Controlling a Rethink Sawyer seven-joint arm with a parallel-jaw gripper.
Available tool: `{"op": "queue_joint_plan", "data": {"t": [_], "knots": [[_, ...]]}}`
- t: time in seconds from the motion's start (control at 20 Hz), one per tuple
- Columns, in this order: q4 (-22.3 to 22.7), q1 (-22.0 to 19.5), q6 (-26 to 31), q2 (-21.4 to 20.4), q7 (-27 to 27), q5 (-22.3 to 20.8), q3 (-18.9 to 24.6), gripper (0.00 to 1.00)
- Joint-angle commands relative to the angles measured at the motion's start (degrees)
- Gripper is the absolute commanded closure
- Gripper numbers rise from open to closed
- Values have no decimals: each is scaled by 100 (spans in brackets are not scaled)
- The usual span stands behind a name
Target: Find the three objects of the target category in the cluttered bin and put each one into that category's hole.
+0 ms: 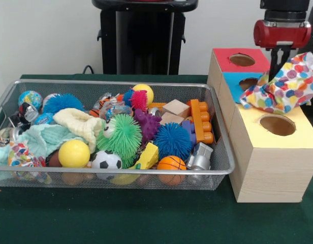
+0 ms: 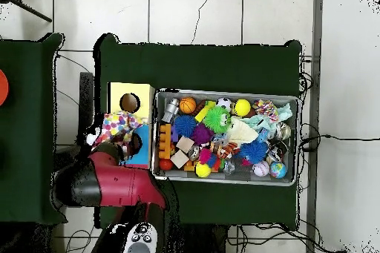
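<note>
My gripper (image 1: 280, 65) is shut on a white cloth with bright red, blue, yellow and orange patches (image 1: 286, 85). It holds the cloth in the air just behind and above the round hole (image 1: 277, 124) in the yellow panel. In the overhead view this cloth (image 2: 119, 125) hangs beside the hole (image 2: 129, 102), partly under my arm (image 2: 111, 179). The wire mesh bin (image 1: 116, 83) stands to the left, full of toys. A second printed cloth (image 1: 20, 155) lies at its front left corner, partly buried. A third is not clearly seen.
A cream cloth (image 1: 81, 124) and a mint cloth (image 1: 42, 140) lie in the bin among spiky balls, smooth balls, blocks and toy cars. The red-panelled box (image 1: 227, 55) and blue-panelled box (image 1: 232, 81) stand behind the yellow one.
</note>
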Motion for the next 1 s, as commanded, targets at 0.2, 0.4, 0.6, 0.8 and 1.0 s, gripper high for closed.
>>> {"op": "queue_joint_plan", "data": {"t": [0.2,0.4,0.6,0.8,1.0], "knots": [[-858,30,903,105,1230,176,-708,100],[-914,-345,527,56,1139,264,-170,100],[-1301,-432,678,214,989,190,-61,100],[-1357,-486,448,445,1144,272,94,100],[-1347,-476,187,612,1223,275,144,100]]}}
